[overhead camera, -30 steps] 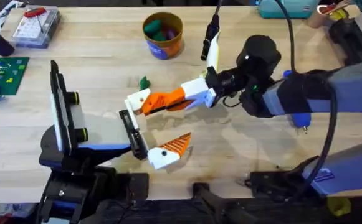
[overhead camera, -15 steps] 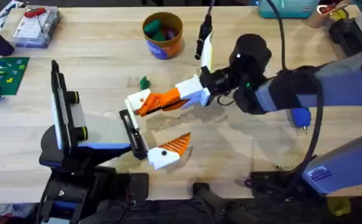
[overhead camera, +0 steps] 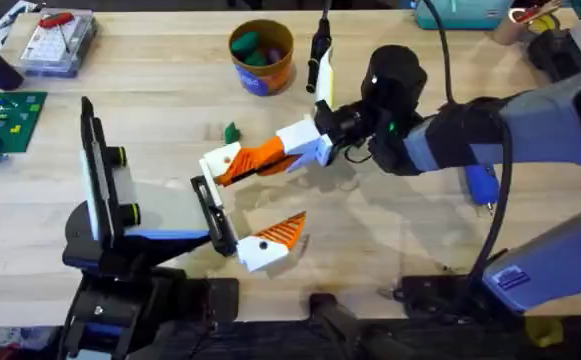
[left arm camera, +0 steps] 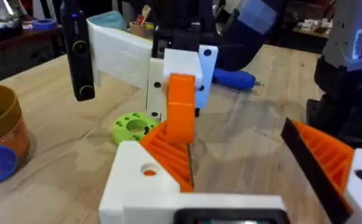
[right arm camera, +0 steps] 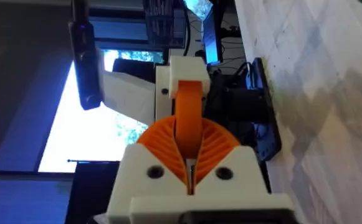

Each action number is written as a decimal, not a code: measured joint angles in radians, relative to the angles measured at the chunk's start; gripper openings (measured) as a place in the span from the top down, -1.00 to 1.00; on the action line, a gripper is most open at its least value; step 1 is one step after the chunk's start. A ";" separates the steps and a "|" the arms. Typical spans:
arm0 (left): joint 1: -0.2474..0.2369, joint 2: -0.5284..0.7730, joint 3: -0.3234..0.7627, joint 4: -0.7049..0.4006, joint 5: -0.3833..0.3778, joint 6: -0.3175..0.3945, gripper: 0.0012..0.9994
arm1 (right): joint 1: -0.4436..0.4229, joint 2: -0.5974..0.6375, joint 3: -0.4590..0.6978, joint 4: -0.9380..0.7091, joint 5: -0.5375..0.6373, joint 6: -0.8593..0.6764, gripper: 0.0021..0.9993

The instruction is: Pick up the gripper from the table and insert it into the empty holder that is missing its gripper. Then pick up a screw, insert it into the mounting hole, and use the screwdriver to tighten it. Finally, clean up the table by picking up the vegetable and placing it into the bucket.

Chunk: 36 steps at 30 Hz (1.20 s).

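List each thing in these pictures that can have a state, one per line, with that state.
right pincer, shut on the finger piece
finger piece, in place at the holder's end
holder, with the finger piece set in it
vegetable, lying on the table, outside the bucket
bucket, upright, toys inside

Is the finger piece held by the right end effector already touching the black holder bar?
Yes. In the overhead view the gripper's white base meets the holder bar.
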State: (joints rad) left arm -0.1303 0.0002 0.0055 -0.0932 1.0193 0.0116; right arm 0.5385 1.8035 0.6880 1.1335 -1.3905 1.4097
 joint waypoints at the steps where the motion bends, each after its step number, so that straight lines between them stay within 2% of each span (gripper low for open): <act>1: 0.000 0.000 0.000 0.000 -0.002 0.000 -0.97 | 0.000 0.002 0.004 -0.002 -0.002 0.000 0.97; 21: 0.000 0.000 0.000 0.002 -0.018 -0.001 -0.97 | -0.013 0.053 0.059 0.000 -0.023 -0.004 0.97; 36: 0.006 0.000 0.000 0.003 -0.041 -0.006 -0.97 | 0.003 0.052 0.047 0.009 0.036 -0.004 0.96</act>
State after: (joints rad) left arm -0.1246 0.0002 0.0055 -0.0898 0.9787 0.0061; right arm 0.5416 1.8555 0.7352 1.1426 -1.3544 1.4059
